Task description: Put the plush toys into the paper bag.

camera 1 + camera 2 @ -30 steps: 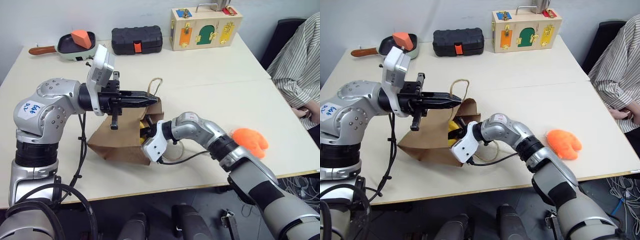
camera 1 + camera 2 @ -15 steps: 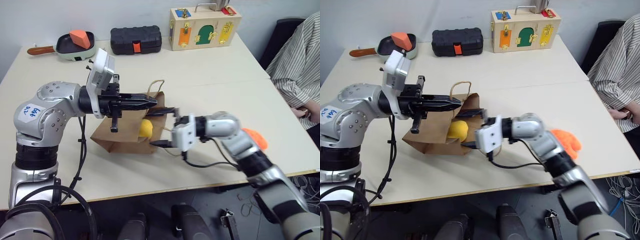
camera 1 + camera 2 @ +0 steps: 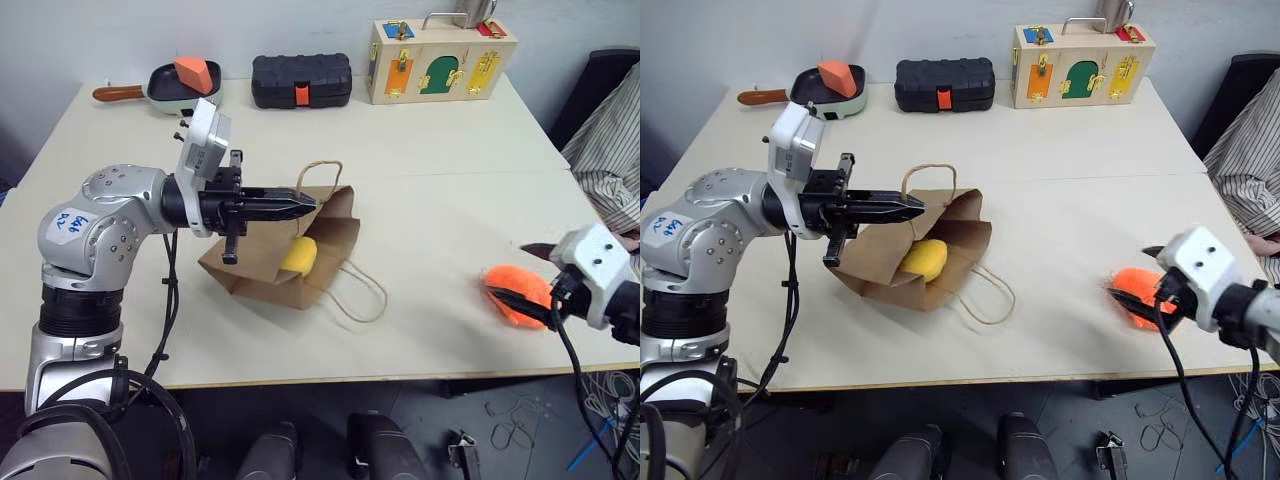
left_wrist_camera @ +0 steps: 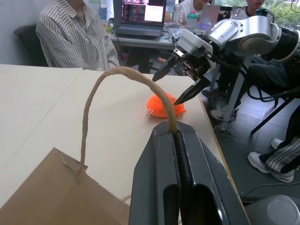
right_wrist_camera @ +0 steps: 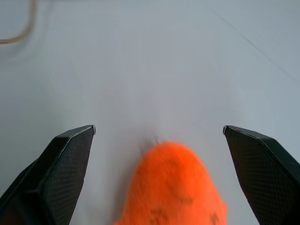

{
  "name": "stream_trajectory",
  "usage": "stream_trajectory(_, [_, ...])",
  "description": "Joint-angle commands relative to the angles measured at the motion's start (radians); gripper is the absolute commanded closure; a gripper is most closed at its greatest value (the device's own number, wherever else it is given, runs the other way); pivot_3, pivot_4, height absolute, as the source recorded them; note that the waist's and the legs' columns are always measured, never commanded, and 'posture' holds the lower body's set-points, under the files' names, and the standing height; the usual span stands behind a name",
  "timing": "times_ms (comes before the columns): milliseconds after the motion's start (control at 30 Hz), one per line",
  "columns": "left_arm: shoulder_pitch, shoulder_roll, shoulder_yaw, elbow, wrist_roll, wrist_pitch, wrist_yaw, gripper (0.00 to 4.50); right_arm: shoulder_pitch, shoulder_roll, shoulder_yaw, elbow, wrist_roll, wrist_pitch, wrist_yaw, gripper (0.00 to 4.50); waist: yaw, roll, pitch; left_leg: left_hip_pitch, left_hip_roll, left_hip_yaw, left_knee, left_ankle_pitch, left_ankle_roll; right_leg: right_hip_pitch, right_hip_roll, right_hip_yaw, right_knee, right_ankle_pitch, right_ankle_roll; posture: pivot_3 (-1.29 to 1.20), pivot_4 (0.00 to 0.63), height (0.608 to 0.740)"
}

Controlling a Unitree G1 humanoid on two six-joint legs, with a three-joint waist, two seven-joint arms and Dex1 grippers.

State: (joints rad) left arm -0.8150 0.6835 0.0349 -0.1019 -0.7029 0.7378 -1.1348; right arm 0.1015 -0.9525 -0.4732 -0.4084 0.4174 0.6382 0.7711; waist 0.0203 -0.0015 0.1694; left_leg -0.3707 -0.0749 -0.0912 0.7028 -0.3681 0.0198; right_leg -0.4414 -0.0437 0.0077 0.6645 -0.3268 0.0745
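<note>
The brown paper bag [image 3: 250, 275] lies on its side in the middle of the table, its mouth facing right. My left gripper [image 3: 305, 203] is shut on the bag's upper cord handle [image 4: 112, 75] and holds the mouth lifted. The yellow plush toy [image 3: 298, 256] lies just inside the mouth. The orange plush toy [image 3: 520, 285] sits near the table's front right edge. My right gripper [image 5: 159, 129] is open, one finger on each side of the orange plush toy [image 5: 173, 187], just short of it.
The bag's lower handle [image 3: 360, 295] lies looped on the table. Along the back edge stand a green pan with an orange wedge [image 3: 185, 80], a black ribbed case [image 3: 300, 80] and a wooden lock box [image 3: 440, 60]. A person in a striped shirt [image 3: 610, 150] sits at the right.
My right gripper has pulled out of the bag's mouth, left the yellow toy inside, opened, and swung right to the orange toy. The left gripper has kept its hold. The camera has shifted slightly.
</note>
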Motion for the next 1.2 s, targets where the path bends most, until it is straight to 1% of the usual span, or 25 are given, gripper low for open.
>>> stream_trajectory(33, [-0.003,-0.001,0.030,-0.021,-0.014,-0.016,0.005,4.50,-0.019,0.054,0.022,0.065,-0.013,0.074,-0.081,0.02,0.001,0.000,0.000,0.000,0.000,0.000,0.000,0.000,0.000,0.000,0.000,0.000,0.000,0.000,0.000,0.00,0.150,0.740])
stream_trajectory(100, [-0.004,-0.003,0.028,-0.017,-0.010,-0.019,0.006,4.50,-0.040,0.069,0.099,0.157,-0.080,0.053,-0.114,0.02,0.001,0.000,0.000,0.001,0.000,0.001,0.000,0.000,0.000,0.000,0.000,0.001,0.000,0.000,0.000,0.00,0.150,0.740])
stream_trajectory(167, [-0.005,-0.005,0.028,-0.016,-0.009,-0.018,0.008,4.50,-0.050,0.068,0.138,0.207,-0.119,0.032,-0.127,0.02,0.001,0.000,0.000,0.001,0.000,0.001,0.000,0.000,0.000,0.000,0.000,0.001,0.000,0.000,0.000,0.00,0.150,0.740])
stream_trajectory(200, [-0.008,-0.003,0.029,-0.017,-0.010,-0.016,0.010,4.50,-0.054,0.072,0.150,0.229,-0.129,0.013,-0.127,0.19,0.001,0.000,0.000,0.001,0.000,0.001,0.000,0.000,0.000,-0.001,0.000,0.001,0.000,0.000,0.000,0.00,0.150,0.740])
stream_trajectory(300, [-0.010,0.004,0.034,-0.019,-0.011,-0.015,0.009,4.50,-0.062,0.087,0.152,0.245,-0.136,-0.039,-0.122,0.96,0.003,0.000,0.000,0.001,0.000,0.001,-0.001,0.000,0.000,-0.001,0.000,0.000,0.000,0.000,0.000,0.00,0.150,0.740])
stream_trajectory(367, [-0.009,0.008,0.036,-0.020,-0.011,-0.015,0.007,4.50,-0.063,0.091,0.140,0.233,-0.129,-0.049,-0.120,1.67,0.003,0.000,0.000,0.001,0.000,0.001,-0.001,0.000,0.000,0.000,0.000,0.000,0.000,0.000,0.000,0.00,0.150,0.740])
stream_trajectory(433, [-0.009,0.012,0.038,-0.022,-0.010,-0.015,0.007,4.50,-0.067,0.089,0.114,0.202,-0.105,-0.046,-0.104,2.28,0.002,0.000,0.000,0.001,0.000,0.001,0.000,0.000,0.000,0.000,0.000,0.000,0.000,0.000,0.000,0.00,0.150,0.740])
stream_trajectory(467, [-0.010,0.014,0.038,-0.023,-0.009,-0.016,0.008,4.50,-0.078,0.089,0.099,0.178,-0.084,-0.054,-0.090,2.68,0.003,0.000,0.000,0.001,0.000,0.001,-0.001,0.000,0.000,0.000,0.000,0.000,0.000,0.000,0.000,0.00,0.150,0.740])
stream_trajectory(533, [-0.014,0.015,0.038,-0.024,-0.009,-0.014,0.010,4.50,-0.124,0.084,0.095,0.114,-0.024,-0.053,-0.049,3.30,-0.002,0.000,0.000,0.001,0.000,0.001,-0.001,0.000,0.000,-0.001,0.000,0.001,0.000,0.000,0.000,0.00,0.150,0.740])
stream_trajectory(600, [-0.020,0.016,0.037,-0.025,-0.010,-0.011,0.013,4.50,-0.195,0.073,0.140,0.043,0.015,-0.062,-0.005,3.85,-0.014,0.000,0.000,0.001,0.000,0.002,-0.001,0.000,0.000,-0.001,0.001,0.001,0.000,0.000,0.000,0.00,0.150,0.740])
stream_trajectory(667, [-0.030,0.014,0.035,-0.024,-0.012,-0.008,0.016,4.50,-0.303,0.083,0.254,-0.016,0.016,-0.077,0.033,4.21,-0.024,0.000,0.000,0.001,0.000,0.002,-0.001,0.000,0.000,-0.002,0.001,0.001,0.001,0.000,0.000,0.00,0.150,0.740])
stream_trajectory(733, [-0.043,0.010,0.033,-0.019,-0.012,-0.005,0.020,4.50,-0.435,0.115,0.427,-0.034,-0.059,-0.138,0.074,4.26,-0.028,0.000,0.000,0.001,0.001,0.002,-0.001,0.001,-0.001,-0.002,0.001,0.001,0.002,0.000,0.000,0.00,0.150,0.740])
stream_trajectory(800, [-0.053,0.007,0.030,-0.016,-0.013,-0.001,0.024,4.50,-0.550,0.154,0.589,0.013,-0.185,-0.237,0.095,4.26,-0.027,0.000,0.000,0.001,0.001,0.001,-0.002,0.001,-0.001,-0.002,0.001,0.001,0.002,0.000,0.000,0.00,0.150,0.740])
stream_trajectory(933, [-0.065,0.007,0.029,-0.016,-0.015,0.006,0.025,4.50,-0.743,0.264,0.801,0.235,-0.416,-0.435,0.068,4.26,-0.020,0.000,0.000,0.000,0.000,0.001,-0.002,0.001,-0.001,-0.003,0.000,-0.001,0.000,0.000,0.000,0.00,0.150,0.740])
stream_trajectory(1000, [-0.064,0.012,0.029,-0.019,-0.017,0.010,0.023,4.50,-0.835,0.332,0.861,0.357,-0.492,-0.515,0.046,4.26,-0.023,0.000,0.000,-0.001,-0.001,0.001,-0.001,0.001,-0.001,-0.003,-0.001,-0.001,0.000,0.000,0.000,0.00,0.150,0.740])
stream_trajectory(1133, [-0.059,0.018,0.034,-0.025,-0.018,0.018,0.025,4.50,-0.970,0.465,0.889,0.528,-0.531,-0.573,0.033,4.26,-0.037,0.000,0.000,-0.001,-0.001,0.000,-0.001,0.001,-0.001,-0.004,-0.001,-0.003,0.001,0.000,0.000,0.00,0.150,0.740])
stream_trajectory(1200, [-0.054,0.018,0.038,-0.030,-0.020,0.019,0.028,4.50,-1.015,0.512,0.909,0.601,-0.553,-0.618,0.042,4.26,-0.050,0.000,0.000,-0.001,0.000,-0.002,0.001,0.001,-0.001,-0.005,-0.001,-0.005,0.007,0.000,0.000,0.00,0.150,0.740])
